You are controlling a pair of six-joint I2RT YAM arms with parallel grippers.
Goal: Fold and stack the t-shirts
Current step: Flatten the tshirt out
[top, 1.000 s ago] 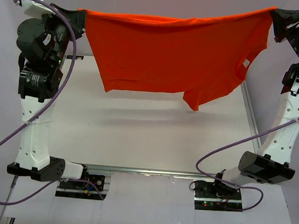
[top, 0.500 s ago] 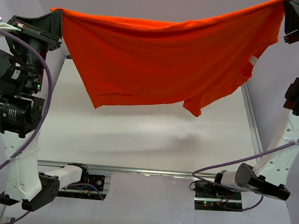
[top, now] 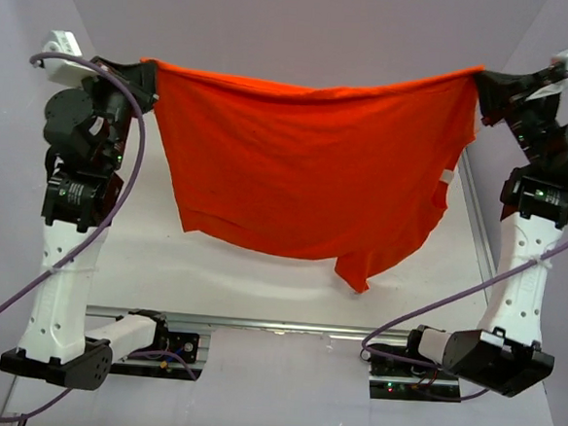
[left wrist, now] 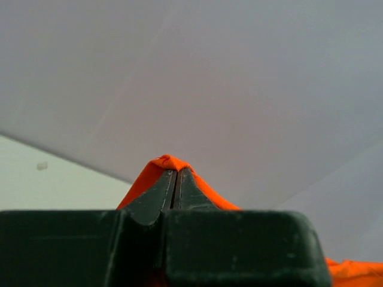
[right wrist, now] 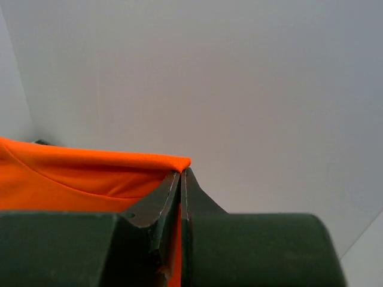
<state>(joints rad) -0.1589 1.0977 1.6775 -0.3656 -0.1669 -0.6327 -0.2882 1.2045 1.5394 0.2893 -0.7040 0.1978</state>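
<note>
1. Left gripper, upper left of the overhead view: jaws pressed together on one corner of the t-shirt. In the left wrist view we see a small peak of orange cloth pinched between the closed tips.
2. Right gripper, upper right of the overhead view: likewise clamped on the opposite corner. In the right wrist view we see the taut orange edge running off to the left from the shut tips.
3. Position of the t-shirt: it is held aloft, strung between the two grippers across the upper half of the frame. The top edge sags slightly in the middle and the body hangs down as one sheet. One sleeve dangles lowest, just right of centre. We cannot tell whether it touches the table or hangs just above it.
4. Step in hand, as we judge it: spreading the garment in the air before laying it flat. No fold is made yet and nothing is stacked, so the task is at an early stage.
5. Next move, as we judge it: both arms must lower together, at matched height and with the spacing kept. The hanging edge should land first and the cloth should drape out flat on the table.
6. Risk noted: the loose sleeve may tuck under the body on landing.
</note>
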